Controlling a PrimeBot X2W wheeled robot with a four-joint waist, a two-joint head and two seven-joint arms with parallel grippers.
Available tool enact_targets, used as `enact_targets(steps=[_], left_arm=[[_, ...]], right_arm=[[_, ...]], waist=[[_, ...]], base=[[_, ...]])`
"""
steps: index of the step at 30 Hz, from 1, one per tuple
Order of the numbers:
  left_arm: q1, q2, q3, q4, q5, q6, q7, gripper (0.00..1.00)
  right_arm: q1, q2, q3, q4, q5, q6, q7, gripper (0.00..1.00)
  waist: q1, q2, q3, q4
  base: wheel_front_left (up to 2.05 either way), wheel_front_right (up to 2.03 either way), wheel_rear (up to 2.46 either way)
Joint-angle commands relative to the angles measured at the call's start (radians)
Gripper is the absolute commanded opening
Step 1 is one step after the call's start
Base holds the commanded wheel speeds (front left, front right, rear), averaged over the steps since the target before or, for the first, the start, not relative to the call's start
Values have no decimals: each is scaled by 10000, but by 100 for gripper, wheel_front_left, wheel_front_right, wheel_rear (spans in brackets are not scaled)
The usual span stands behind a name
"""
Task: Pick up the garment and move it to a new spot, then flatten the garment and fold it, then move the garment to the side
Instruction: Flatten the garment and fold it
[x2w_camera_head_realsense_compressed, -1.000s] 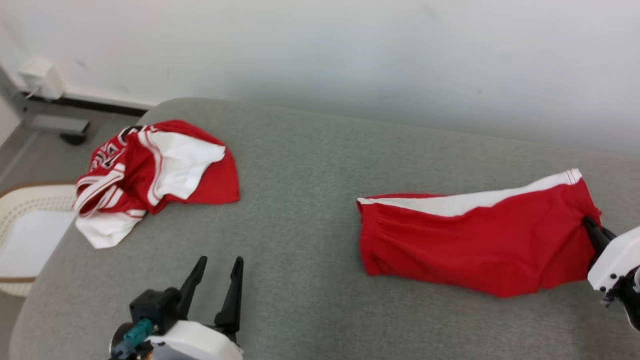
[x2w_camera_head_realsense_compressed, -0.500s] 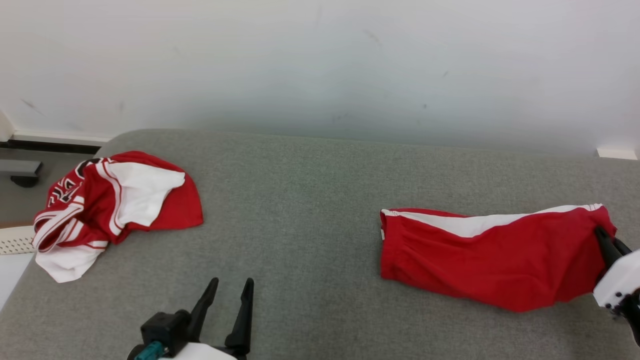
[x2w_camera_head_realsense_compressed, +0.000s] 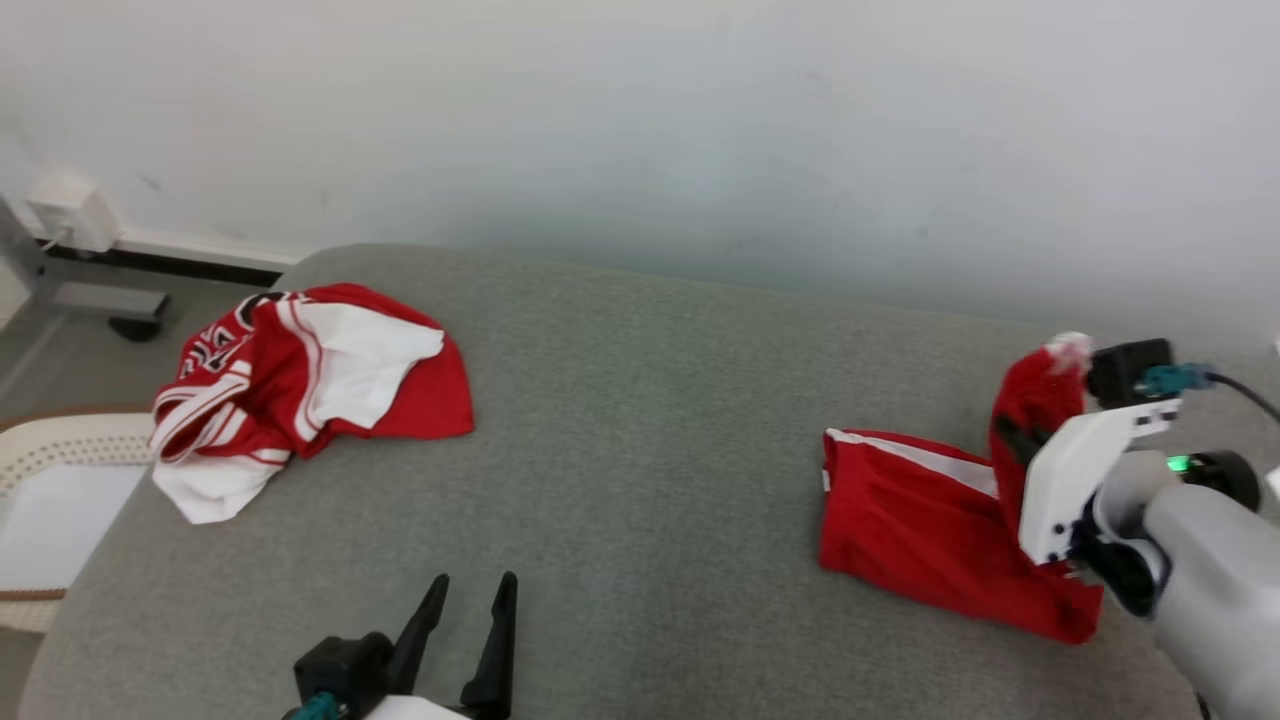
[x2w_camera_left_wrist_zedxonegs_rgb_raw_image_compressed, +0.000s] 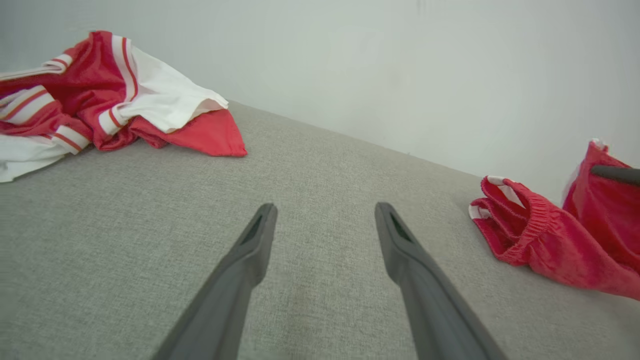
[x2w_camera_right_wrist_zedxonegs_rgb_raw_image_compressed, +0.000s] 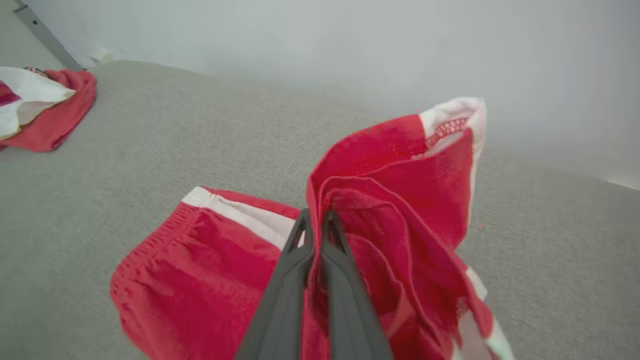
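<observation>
Right gripper (x2w_camera_right_wrist_zedxonegs_rgb_raw_image_compressed: 315, 216): fingers closed on leg end of red mesh shorts with white side stripe (x2w_camera_head_realsense_compressed: 905, 525); that end lifted, bunched upright. Waistband end lies on grey upholstered surface (x2w_camera_head_realsense_compressed: 640, 420), right side. Left gripper (x2w_camera_head_realsense_compressed: 472, 582): fingers spread, empty, low over surface. Crumpled red-and-white jersey (x2w_camera_head_realsense_compressed: 300, 365) at left, well apart from shorts.

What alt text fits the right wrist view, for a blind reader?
The right tool is shut on a raised fold of the red shorts, whose other end lies on the grey cushion. A crumpled red-and-white garment lies at upper left.
</observation>
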Motion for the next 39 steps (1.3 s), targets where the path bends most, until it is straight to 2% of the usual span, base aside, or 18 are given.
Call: enact_targets(steps=[1,7,14,15,16,17,22,26,34,39], left_arm=[[16,-48,77,88,129,-58,-1,100],[-72,-135,186,229,108,-170,-3,100],[-197,-175,249,295,74,-241,-1,100],[-223,-176,259,305,67,-245,-1,100],[-244,-176,256,312,30,-258,-1,100],[-262,-178,238,315,-32,-254,-1,100],[-212,-178,279,343,-91,-205,-1,100],[-113,-176,302,397,-88,-193,-1,100],[87,-176,461,307,-7,-179,-1,100],[183,-178,463,210,-22,-181,-1,100]], right_arm=[[-113,253,223,91,-94,-20,365,0],[-261,817,712,165,-53,-20,1193,0],[-323,1353,984,345,49,-20,1164,0],[-318,1413,1009,368,77,-20,1156,13],[-303,1477,1031,380,90,-20,1127,36],[-290,1537,1022,362,124,-20,1032,100],[-50,1735,1079,-176,338,-20,527,100],[24,1625,1159,-851,439,-20,36,100],[214,753,956,-2515,647,-20,-1829,100],[423,-57,535,-2417,420,-20,-2731,100]], waist=[[0,0,35,294],[0,0,156,650],[0,0,318,713],[0,0,349,698],[0,0,369,679],[0,0,377,655],[0,0,254,432],[0,0,65,247],[0,0,-245,-313],[0,0,-274,-562]], base=[[0,0,0],[0,0,0],[0,0,0],[0,0,0],[0,0,0],[0,0,0],[0,0,0],[0,0,0],[0,0,0],[0,0,0]])
